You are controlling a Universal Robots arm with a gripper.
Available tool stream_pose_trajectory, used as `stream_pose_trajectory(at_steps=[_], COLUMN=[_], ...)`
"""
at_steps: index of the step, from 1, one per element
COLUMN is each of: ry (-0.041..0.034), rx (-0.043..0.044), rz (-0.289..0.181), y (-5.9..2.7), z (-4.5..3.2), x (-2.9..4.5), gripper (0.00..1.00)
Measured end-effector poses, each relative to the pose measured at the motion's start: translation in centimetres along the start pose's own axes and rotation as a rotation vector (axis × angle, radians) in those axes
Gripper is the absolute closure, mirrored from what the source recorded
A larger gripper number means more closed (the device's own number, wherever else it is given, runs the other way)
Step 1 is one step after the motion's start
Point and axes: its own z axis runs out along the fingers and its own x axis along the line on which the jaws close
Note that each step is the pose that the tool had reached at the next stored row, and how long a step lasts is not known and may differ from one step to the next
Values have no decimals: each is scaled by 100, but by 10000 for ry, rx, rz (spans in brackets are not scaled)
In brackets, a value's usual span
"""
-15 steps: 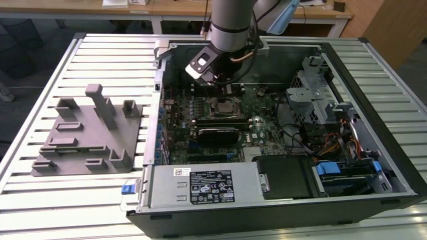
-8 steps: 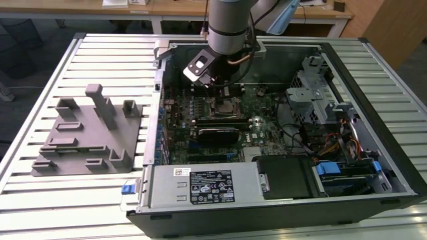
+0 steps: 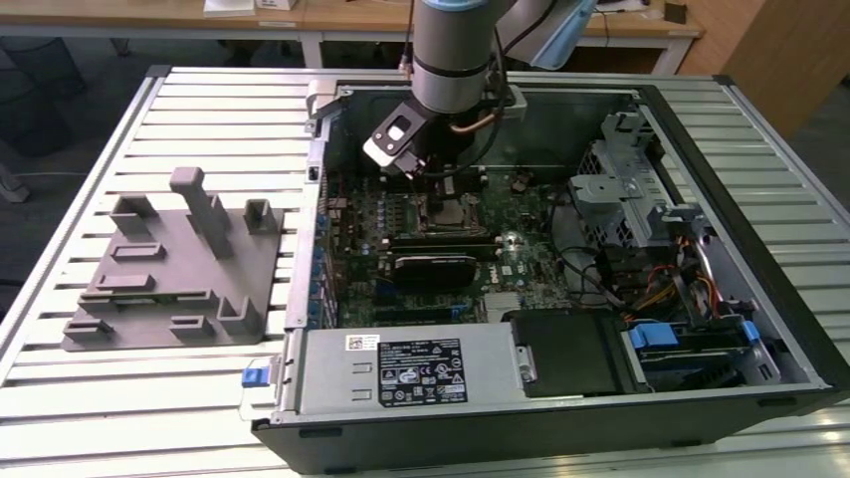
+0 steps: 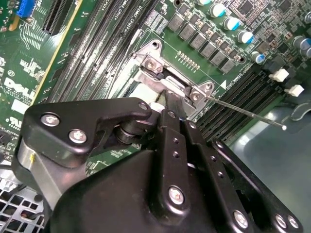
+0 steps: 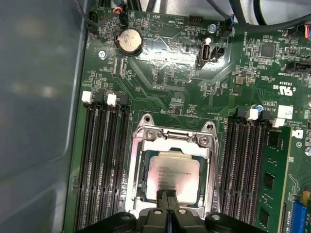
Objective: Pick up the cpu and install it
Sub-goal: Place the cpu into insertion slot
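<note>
Silvery square cpu (image 5: pixel 173 175), flat in metal socket frame (image 5: pixel 146 137), tool (image 5: pixel 167 195) at edge

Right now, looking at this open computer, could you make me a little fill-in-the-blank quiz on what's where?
1. The silvery square ____ lies in the metal socket frame on the green motherboard.
2. The gripper hangs close above that chip, its fingers ____.
3. The grey fixture stands on the slatted table, on the exterior view's ____ of the computer case.

Missing words: cpu; shut; left.
</note>
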Motion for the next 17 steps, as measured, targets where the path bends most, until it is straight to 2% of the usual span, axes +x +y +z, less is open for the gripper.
stream_pose_trajectory(at_steps=[8, 14, 17], ry=[0, 0, 0], rx=[-2, -1, 0], rz=[-5, -5, -5], y=[9, 26, 27], z=[44, 43, 13], x=[2, 11, 12], gripper=[89, 89, 89])
